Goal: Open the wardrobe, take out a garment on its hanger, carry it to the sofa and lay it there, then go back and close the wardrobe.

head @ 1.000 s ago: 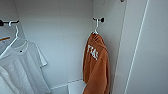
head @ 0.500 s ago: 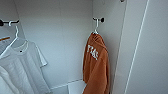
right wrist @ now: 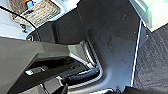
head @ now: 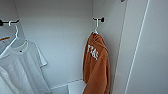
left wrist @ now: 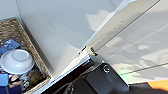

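The wardrobe point(head: 62, 40) stands open before me, its white inside filling the head view, with its right door point(head: 150, 55) swung out. The rust-orange garment point(head: 96, 65) with white print hangs at the right inside wall. Its thin white hanger point(head: 96, 26) hooks over a short dark peg. In the left wrist view an open white wardrobe door point(left wrist: 120, 27) runs edge-on across the picture. The sofa is out of view.
White shirts point(head: 22, 67) hang on hangers from a dark rail at the left inside the wardrobe. A wicker basket point(left wrist: 23, 47) holding a white bowl and small items sits low beside the wardrobe. Grey carpet point(right wrist: 155, 62) lies under the robot's base.
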Available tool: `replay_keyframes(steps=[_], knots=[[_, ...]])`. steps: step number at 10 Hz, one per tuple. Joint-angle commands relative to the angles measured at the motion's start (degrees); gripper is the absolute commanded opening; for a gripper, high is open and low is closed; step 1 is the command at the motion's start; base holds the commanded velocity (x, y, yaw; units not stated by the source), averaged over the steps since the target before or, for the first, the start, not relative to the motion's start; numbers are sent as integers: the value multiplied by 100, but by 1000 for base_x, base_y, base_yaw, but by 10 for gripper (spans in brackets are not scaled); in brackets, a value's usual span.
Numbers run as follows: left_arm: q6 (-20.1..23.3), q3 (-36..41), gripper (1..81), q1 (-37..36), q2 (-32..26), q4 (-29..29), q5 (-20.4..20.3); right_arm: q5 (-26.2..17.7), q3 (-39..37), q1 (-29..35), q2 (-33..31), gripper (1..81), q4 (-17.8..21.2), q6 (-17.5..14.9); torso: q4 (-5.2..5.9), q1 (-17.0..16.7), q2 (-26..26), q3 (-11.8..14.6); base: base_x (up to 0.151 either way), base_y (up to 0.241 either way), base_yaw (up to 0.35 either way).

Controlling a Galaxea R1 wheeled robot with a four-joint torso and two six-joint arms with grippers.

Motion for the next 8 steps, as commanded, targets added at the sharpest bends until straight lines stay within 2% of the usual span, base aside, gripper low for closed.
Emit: replay_keyframes(steps=[1,4,5,8], knots=[[-334,1079,811,-1441,-569,-126,720,-282,25,238,32,811,-33,-4,0,1,0,0,0,0,0],[-641,1571,811,-2162,-736,-135,1203,-291,25,264,41,811,-33,-4,0,1,0,0,0,0,0],[-834,1783,811,-2416,-807,-126,1256,-300,25,273,41,811,-33,-4,0,1,2,0,0,0,0],[-1370,2250,811,-3338,-904,-117,1766,-317,25,300,41,811,-33,5,0,1,2,-2,0,0,0]])
